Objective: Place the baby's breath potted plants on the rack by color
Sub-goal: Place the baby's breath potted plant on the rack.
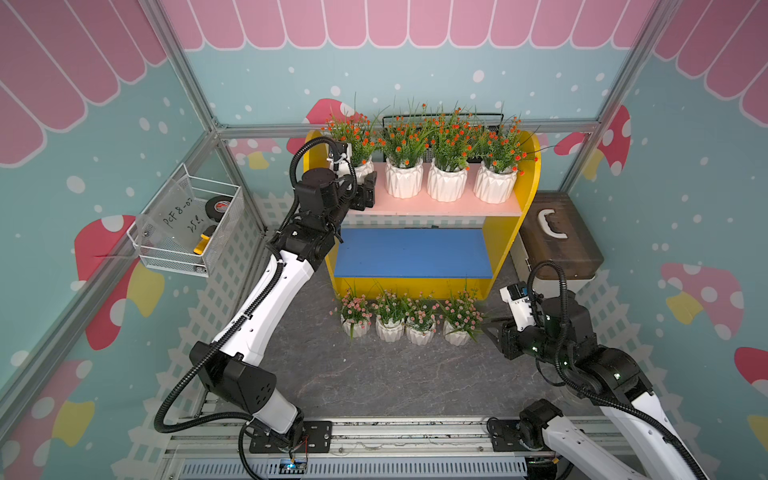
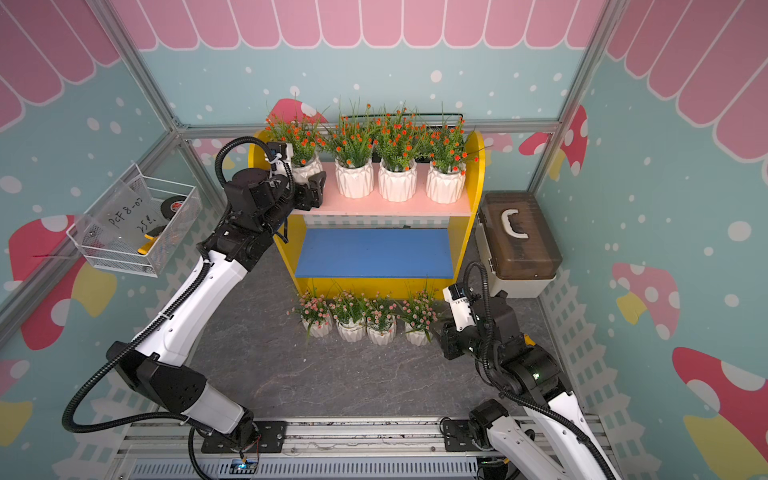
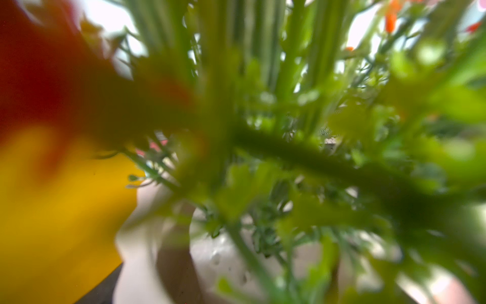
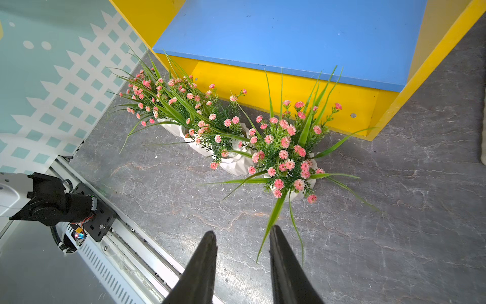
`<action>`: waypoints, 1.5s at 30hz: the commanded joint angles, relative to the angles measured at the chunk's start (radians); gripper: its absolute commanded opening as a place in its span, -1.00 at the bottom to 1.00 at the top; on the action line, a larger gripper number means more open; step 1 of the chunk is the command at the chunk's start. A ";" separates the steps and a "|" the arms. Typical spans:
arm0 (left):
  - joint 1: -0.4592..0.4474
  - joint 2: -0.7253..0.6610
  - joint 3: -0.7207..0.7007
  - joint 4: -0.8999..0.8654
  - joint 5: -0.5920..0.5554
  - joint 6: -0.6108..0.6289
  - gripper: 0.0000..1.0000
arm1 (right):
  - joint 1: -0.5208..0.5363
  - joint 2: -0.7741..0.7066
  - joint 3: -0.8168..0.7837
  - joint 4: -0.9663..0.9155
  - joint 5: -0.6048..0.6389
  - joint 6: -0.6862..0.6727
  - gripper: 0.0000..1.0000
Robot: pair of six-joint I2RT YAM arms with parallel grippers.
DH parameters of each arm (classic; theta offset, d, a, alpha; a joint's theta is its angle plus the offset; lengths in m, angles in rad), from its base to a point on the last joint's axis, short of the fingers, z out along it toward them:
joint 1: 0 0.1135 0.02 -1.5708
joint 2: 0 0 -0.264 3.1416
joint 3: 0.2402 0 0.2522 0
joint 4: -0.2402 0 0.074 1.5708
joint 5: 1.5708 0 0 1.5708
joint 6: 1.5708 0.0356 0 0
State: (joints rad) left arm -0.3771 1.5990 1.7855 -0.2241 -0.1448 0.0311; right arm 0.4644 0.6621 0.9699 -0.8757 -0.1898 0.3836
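Top views: our left claw (image 1: 365, 193) at the end orange plant (image 1: 351, 133) on the rack (image 1: 528, 166), grip unclear. We should release once it stands flat; right claw (image 4: 242, 231) gapes empty.

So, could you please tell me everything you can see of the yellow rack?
The rack stands upright on the grey table at the back, with rounded yellow side panels that look like painted board. Its upper pink shelf carries four orange-flowered plants in a row; the lower blue shelf, further forward, is bare. Four pink-flowered plants stand on the table just before its yellow base. The left gripper is at the pink shelf's left end; contact is unclear.
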 commanded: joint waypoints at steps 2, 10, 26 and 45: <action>0.013 0.002 0.029 0.100 0.016 -0.010 0.48 | -0.004 -0.010 -0.007 -0.017 0.015 -0.022 -0.33; 0.016 0.021 0.029 0.099 0.007 -0.008 0.55 | -0.004 -0.007 -0.009 -0.017 0.021 -0.025 -0.32; 0.018 0.009 -0.009 0.118 -0.017 -0.017 0.98 | -0.004 -0.009 -0.009 -0.017 0.028 -0.027 -0.29; 0.017 -0.194 -0.184 0.078 0.035 -0.016 0.98 | -0.006 0.019 0.003 -0.007 0.093 -0.017 -0.20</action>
State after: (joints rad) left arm -0.3698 1.4624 1.6405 -0.1387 -0.1081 0.0143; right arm 0.4641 0.6697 0.9688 -0.8753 -0.1215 0.3740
